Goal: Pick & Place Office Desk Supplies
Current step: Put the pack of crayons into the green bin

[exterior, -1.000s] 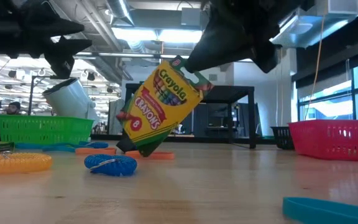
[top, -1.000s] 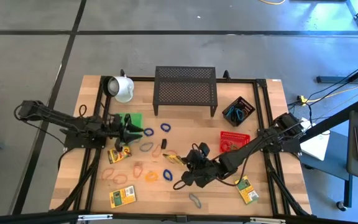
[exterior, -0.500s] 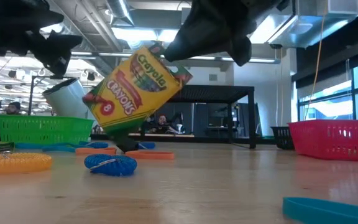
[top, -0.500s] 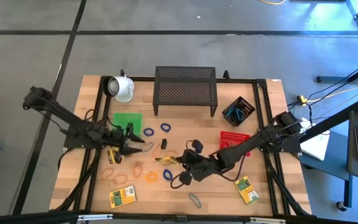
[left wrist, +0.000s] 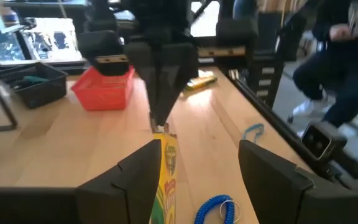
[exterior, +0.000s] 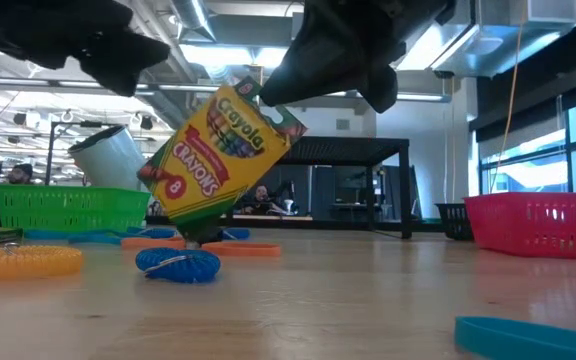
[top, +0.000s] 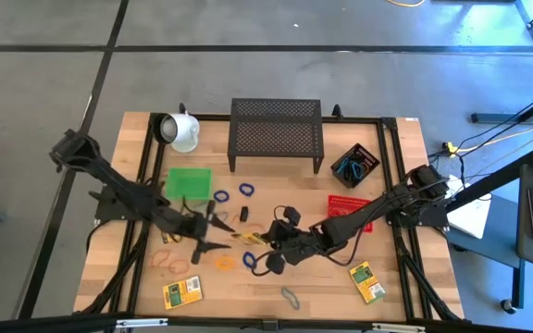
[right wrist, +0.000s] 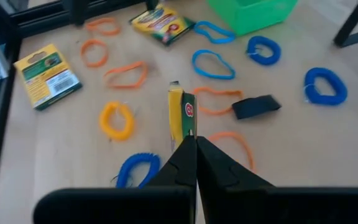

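Observation:
My right gripper is shut on a yellow-and-green crayon box near the table's middle. In the low view the crayon box hangs tilted below the right gripper. My left gripper is open just left of the box. In its wrist view the left gripper has one finger on each side of the crayon box; whether either finger touches it, I cannot tell. Blue, orange and yellow rubber-band loops lie flat on the wood around them. My right gripper pinches the crayon box's upper end between its two shut fingers, coming slanting down from the table's right. The box hangs tilted below the fingers, its lower corner close above the table; whether that corner touches the wood, I cannot tell.
Two more crayon boxes lie near the near edge. A green basket, a red basket and a black basket stand farther back, with the black mesh rack and the white mug at the far edge.
My left gripper has moved toward the table's near edge and right, up to the crayon box. My right gripper has carried the box a little toward the table's left; the box rose and swung, and now hangs slightly higher, still tilted.

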Available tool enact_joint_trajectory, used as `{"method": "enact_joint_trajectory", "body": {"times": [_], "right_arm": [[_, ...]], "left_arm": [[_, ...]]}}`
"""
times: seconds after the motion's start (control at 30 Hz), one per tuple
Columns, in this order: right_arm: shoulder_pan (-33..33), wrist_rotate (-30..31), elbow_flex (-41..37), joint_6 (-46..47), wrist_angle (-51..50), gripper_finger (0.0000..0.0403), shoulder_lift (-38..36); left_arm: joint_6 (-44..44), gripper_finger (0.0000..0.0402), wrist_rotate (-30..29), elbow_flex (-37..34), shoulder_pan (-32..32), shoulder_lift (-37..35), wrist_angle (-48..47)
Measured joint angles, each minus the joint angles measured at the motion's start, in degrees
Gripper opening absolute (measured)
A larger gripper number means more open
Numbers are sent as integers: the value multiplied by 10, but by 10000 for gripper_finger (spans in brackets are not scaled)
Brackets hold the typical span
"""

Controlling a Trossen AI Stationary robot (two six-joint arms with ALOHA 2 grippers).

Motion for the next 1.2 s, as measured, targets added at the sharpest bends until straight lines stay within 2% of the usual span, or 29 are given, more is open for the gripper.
{"method": "enact_joint_trajectory", "body": {"times": [0.23,0.43,0.57,0.77,1.07,1.2], "right_arm": [[0,-12,0,-7,1,1,0],[0,-12,0,-21,2,1,0],[5,-13,0,-56,2,1,0],[18,7,0,-121,8,1,0],[28,39,0,-191,61,1,0],[28,40,0,-192,64,1,0]], "left_arm": [[57,214,-6,83,-2,116,0],[92,214,-73,129,-1,169,0],[101,214,-94,135,-3,173,0],[86,214,-68,135,-3,173,-26],[30,214,-68,135,-2,173,-63],[28,193,-84,135,-2,173,-60]]}}
